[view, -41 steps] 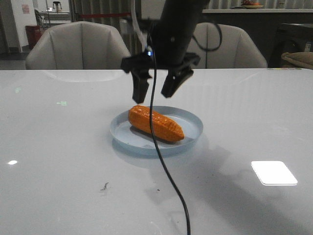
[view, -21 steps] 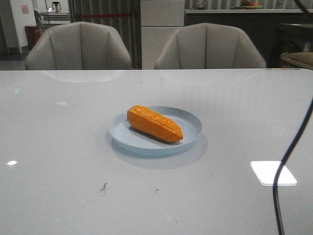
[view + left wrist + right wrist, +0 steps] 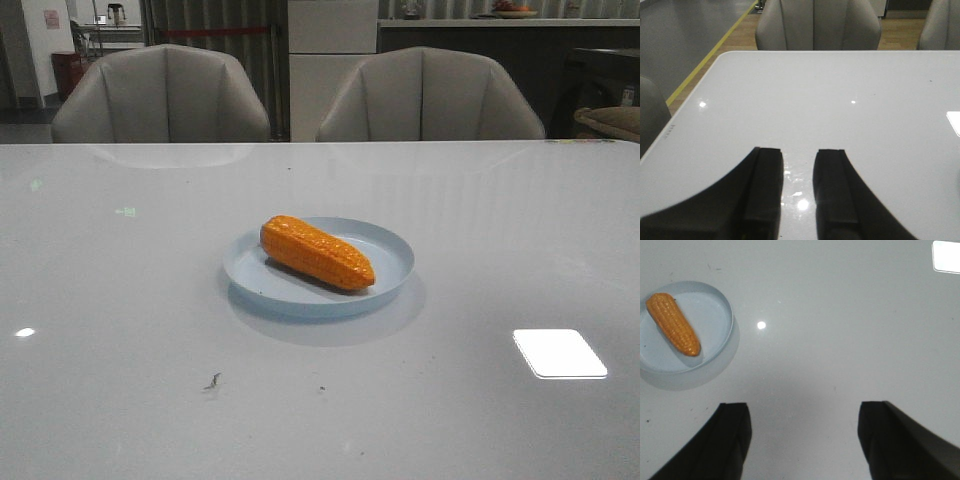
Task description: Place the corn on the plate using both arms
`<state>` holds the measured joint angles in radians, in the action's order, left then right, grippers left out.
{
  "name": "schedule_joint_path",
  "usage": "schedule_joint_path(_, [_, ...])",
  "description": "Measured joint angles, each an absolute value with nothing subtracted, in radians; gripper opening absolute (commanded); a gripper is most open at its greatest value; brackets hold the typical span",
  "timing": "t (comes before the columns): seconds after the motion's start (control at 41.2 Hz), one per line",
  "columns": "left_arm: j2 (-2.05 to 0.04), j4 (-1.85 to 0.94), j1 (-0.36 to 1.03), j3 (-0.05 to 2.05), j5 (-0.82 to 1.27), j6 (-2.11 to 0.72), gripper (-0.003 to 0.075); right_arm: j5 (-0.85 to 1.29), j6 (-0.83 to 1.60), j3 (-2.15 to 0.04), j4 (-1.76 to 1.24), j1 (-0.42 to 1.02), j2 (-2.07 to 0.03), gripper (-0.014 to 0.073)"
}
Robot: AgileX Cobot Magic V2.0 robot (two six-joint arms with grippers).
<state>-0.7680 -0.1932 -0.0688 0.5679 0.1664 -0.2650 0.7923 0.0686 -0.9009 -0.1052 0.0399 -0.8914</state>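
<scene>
On the white counter [image 3: 120, 330], seen from the front, the orange corn [image 3: 317, 253] lay diagonally inside the pale blue plate [image 3: 392, 262], its thicker end toward the far left rim and its tapered tip toward the near right, with neither arm anywhere in that view. Two grey chairs [image 3: 160, 95] stood behind the far edge, and a bright rectangular reflection [image 3: 559, 352] sat on the counter's near right. The right wrist view gave what the front one could not: the right claw [image 3: 804, 440] with its two dark fingers [image 3: 732, 440] spread wide and nothing between them, hanging above bare counter [image 3: 840, 315]. From there the plate [image 3: 722, 337] and the corn [image 3: 673, 324] showed off to one side, well apart from the fingers and not lined up with the gap between them. The left wrist view showed neither plate nor corn, only the left claw [image 3: 798, 192], its fingers [image 3: 765, 190] parted by a narrow gap and holding nothing, over a corner stretch of counter [image 3: 840, 100] with a chair [image 3: 817, 25] beyond it and a yellow line [image 3: 715, 50] on the floor. A small marking showed near the counter's edge in that view (too small to read), and no other writing could be made out in any view. The corn touched neither claw and rested wholly within the plate's rim.
</scene>
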Motion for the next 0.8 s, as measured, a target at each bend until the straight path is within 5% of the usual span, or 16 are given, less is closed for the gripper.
schedule_joint_path(0.8, [-0.871, -0.195, 0.027, 0.568, 0.163, -0.265, 0.0238, 0.784, 0.008, -0.826, -0.109, 0.040, -0.804, 0.0559])
